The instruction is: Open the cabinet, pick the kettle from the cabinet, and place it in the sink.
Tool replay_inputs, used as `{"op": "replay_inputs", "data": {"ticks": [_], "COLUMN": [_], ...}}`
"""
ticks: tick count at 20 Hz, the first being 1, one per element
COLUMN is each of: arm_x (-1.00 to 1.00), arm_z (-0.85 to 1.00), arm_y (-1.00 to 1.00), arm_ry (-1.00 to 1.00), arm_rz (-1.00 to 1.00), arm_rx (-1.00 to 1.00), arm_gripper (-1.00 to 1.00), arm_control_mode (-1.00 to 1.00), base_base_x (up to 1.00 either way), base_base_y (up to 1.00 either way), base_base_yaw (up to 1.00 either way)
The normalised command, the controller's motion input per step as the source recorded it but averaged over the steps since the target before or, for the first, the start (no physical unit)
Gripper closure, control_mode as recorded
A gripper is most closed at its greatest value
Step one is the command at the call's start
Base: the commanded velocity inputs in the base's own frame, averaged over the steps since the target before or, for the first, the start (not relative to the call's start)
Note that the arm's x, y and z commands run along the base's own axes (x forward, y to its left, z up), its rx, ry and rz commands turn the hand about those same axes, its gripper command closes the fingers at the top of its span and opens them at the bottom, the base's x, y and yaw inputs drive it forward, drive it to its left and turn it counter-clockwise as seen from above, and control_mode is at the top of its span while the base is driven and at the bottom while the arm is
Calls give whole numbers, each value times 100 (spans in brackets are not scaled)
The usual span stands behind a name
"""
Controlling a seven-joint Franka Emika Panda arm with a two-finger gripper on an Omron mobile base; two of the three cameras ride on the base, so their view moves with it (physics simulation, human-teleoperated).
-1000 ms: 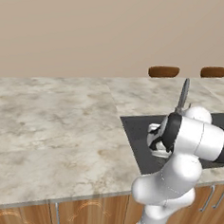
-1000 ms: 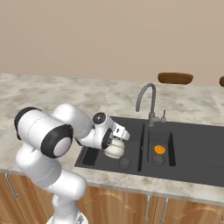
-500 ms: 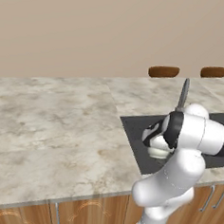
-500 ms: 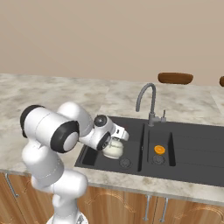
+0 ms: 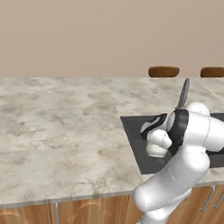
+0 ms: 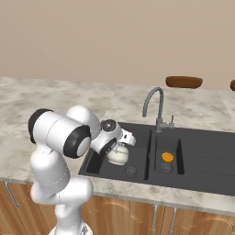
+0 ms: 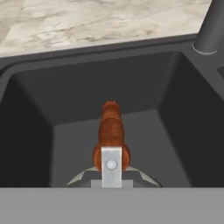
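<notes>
Hanging under the closed gripper (image 6: 123, 143), the kettle (image 6: 117, 155) sits inside the sink (image 6: 202, 156).

A marble counter (image 5: 50, 128) carries a black recessed sink (image 6: 202, 158).

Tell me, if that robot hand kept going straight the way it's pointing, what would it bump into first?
The gripper, shut on the kettle, points down into the sink. Going on, the kettle would probably touch the basin's dark floor first; how far off that is, I can't judge.

Kettle (image 5: 156, 149) body half hidden by arm — pincer fingertips unseen.
</notes>
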Motion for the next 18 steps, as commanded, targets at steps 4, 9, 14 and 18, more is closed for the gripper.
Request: {"op": "replay_inputs", "data": {"ticks": [4, 9, 14, 18], "arm_x": [6, 2, 0, 9], "arm_z": [-12, -18, -23, -15], "arm_y": [-11, -6, 0, 0], "arm_ry": [0, 0, 0, 0], "arm_rz": [4, 4, 4, 2], "arm_rx": [2, 4, 7, 6], "arm_gripper": [100, 100, 100, 100], "arm_control_mode": [-100, -100, -100, -100], "base_base_x": [0, 0, 0, 0], "base_base_y": [0, 0, 0, 0], "base_base_yaw": [0, 0, 0, 0]}}
